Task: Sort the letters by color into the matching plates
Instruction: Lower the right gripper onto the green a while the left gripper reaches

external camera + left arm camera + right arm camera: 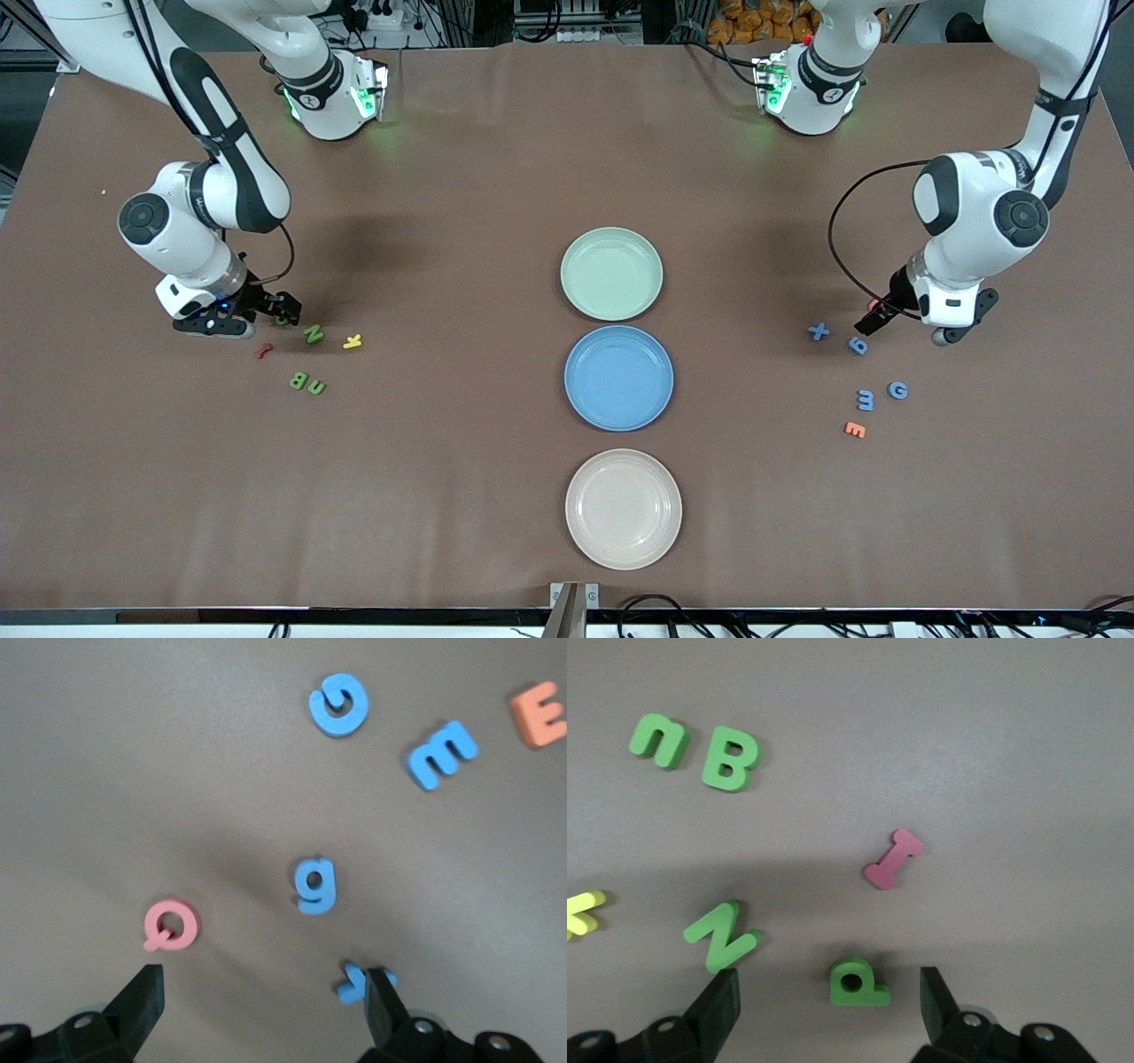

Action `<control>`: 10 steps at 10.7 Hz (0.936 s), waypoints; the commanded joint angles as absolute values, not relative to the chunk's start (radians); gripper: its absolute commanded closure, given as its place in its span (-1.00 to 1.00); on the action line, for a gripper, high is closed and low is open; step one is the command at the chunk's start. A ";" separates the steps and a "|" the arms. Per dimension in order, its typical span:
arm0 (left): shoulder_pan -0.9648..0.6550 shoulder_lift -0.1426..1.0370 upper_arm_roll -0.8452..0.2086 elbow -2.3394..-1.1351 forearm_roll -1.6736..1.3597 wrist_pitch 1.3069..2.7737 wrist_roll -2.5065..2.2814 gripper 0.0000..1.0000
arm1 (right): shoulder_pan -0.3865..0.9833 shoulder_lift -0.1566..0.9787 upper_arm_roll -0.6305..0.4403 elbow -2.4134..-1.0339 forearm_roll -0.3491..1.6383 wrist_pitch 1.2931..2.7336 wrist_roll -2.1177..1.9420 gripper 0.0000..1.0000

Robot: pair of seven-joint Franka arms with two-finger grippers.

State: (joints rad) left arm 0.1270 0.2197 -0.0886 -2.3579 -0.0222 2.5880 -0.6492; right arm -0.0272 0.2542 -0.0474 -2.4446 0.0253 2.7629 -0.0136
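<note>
Four green letters lie toward the right arm's end: P, N, B and u. My right gripper is low over the P, open, with the P between its fingers. Four blue letters lie toward the left arm's end: X, g, m and G. My left gripper is open and empty, low over bare table between a pink Q and the X. The pale green plate and the blue plate sit mid-table, both empty.
A beige plate sits nearer the front camera than the blue plate. A yellow K and a red I lie among the green letters. An orange E lies by the blue m.
</note>
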 commanded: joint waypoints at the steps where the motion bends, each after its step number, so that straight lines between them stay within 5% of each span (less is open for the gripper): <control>1: 0.120 0.310 -0.092 -2.330 -0.031 2.671 -0.730 -1.00 | -0.055 0.281 -0.037 -2.453 0.026 2.807 -0.006 -0.67; 10: 0.115 0.425 -0.080 -2.258 0.000 2.714 -0.761 -1.00 | -0.058 0.333 -0.037 -2.465 0.028 2.879 -0.006 -0.30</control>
State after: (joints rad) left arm 0.1234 0.3867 -0.0897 -2.2856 -0.0222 2.6929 -0.7108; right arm -0.0409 0.3255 -0.0476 -2.4576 0.0254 2.8626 -0.0122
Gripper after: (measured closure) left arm 0.000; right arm 0.322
